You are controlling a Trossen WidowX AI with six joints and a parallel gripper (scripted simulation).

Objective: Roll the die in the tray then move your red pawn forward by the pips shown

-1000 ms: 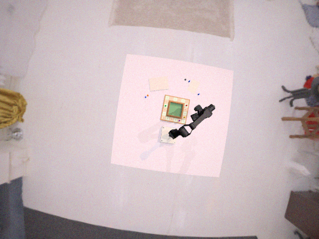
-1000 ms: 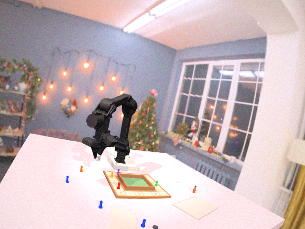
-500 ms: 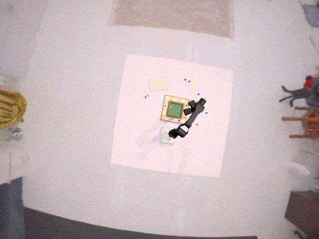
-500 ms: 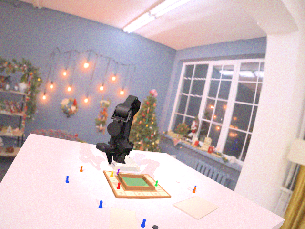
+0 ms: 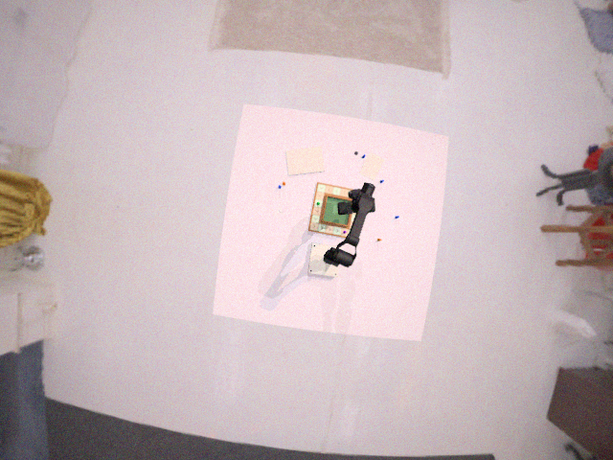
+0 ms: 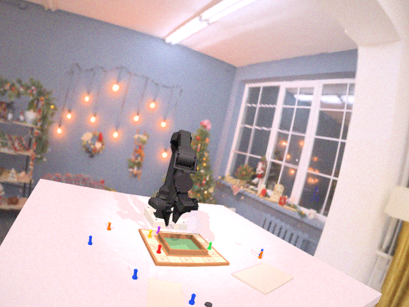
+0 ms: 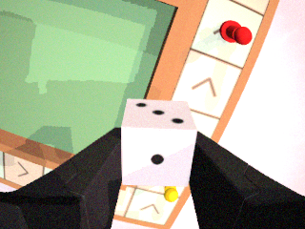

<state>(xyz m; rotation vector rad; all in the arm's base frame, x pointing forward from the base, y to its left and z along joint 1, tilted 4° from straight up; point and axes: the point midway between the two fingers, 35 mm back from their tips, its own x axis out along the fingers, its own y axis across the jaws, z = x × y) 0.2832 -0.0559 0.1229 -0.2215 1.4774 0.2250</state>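
My gripper [image 6: 170, 224] is shut on the white die [image 7: 158, 143] [image 6: 172, 226]. The wrist view shows three pips on one face and one pip on the face toward the camera. In the top view the gripper is over the green-floored tray [image 5: 322, 212] [image 6: 188, 252] [image 7: 172, 57], held above it. The red pawn [image 6: 159, 249] [image 7: 235, 32] stands upright on a track square beside the tray; the arm hides it in the top view. An arrow shows on the square next to it.
On the board stand a yellow pawn [image 6: 149, 233] [image 7: 171, 194], a purple pawn [image 6: 158, 229] [image 5: 344, 231] and a green pawn [image 6: 209, 245] [image 5: 317, 203]. Around it are several blue and orange pawns, a dark disc [image 6: 208, 304] [image 5: 355, 152] and two pale flat cards [image 5: 305, 160] [image 5: 372, 166].
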